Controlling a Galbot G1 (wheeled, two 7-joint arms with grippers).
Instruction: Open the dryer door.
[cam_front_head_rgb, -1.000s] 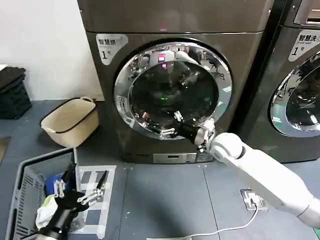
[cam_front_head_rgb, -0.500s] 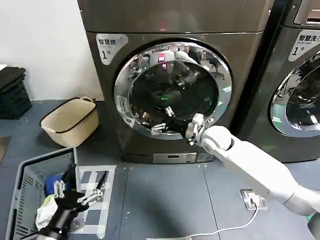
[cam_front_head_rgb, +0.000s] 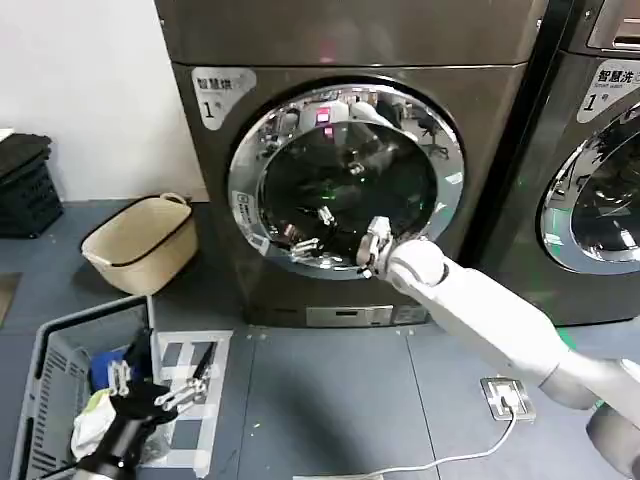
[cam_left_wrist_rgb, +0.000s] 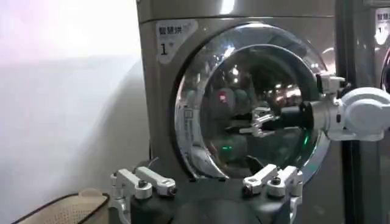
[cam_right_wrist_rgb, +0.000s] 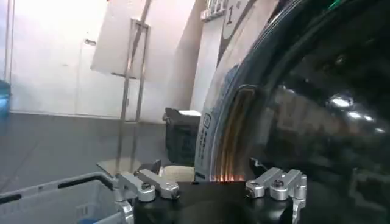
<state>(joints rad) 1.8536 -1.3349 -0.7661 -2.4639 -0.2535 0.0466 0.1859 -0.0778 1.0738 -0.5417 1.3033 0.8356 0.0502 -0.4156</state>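
Head view: right claw (cam_front_head_rgb: 308, 232) spread before closed dryer door (cam_front_head_rgb: 345, 175).

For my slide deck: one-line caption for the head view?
Right tool, open, reaches across the closed dryer door; left tool waits above a basket.

Bronze-grey dryer (cam_front_head_rgb: 200, 180), chrome-rimmed dark glass dryer door (cam_front_head_rgb: 250, 150), beige tub (cam_front_head_rgb: 140, 245)
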